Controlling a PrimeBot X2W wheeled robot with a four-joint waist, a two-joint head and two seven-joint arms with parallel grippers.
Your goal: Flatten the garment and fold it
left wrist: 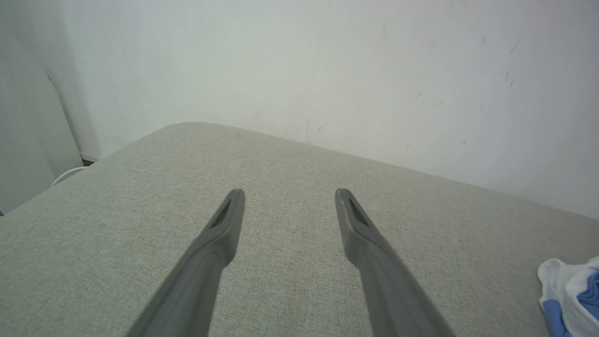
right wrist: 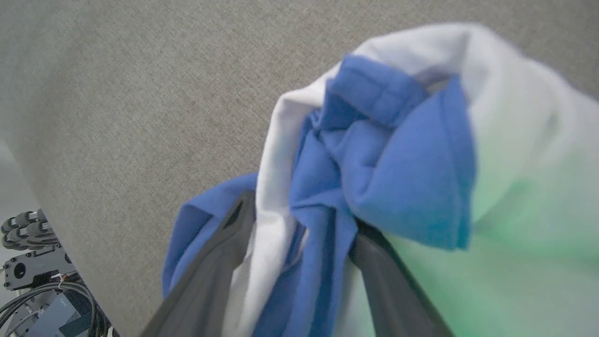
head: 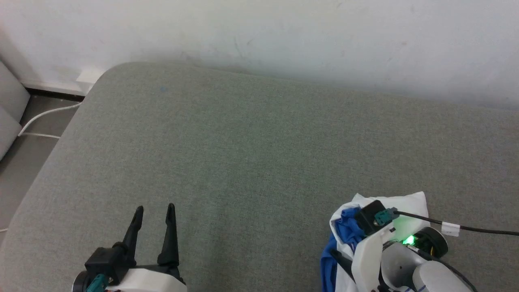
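The garment (head: 409,205) lies bunched in a heap at the near right of a grey cushioned surface (head: 259,154), close to its near edge. White body fabric is wrapped around twisted blue sleeve cloth, and nothing is laid flat yet.

The right gripper (right wrist: 302,215) sits in the heap. Its two dark fingers stand spread, with blue and white folds lying between them and draped over them. I cannot tell whether any fold is caught on a finger.

The left gripper (head: 155,207) hovers at the near left, well apart from the garment. Its fingers are spread and hold nothing.

A black cable (head: 478,231) runs from the right wrist out to the right, just beside the white cloth.

Likely risks:
- **Dragging:** cloth hung over the right fingers could be pulled along if that arm lifts away, which would tighten the tangle.
- **Sliding off:** the heap sits so near the edge that a small tug toward the robot might take it off the cushion.
- **Twisted sleeves:** with the blue sleeves wound together, a grasp taken blindly may gather several layers at once, so spreading would leave the garment twisted.
- **The cable:** it could catch a fold.
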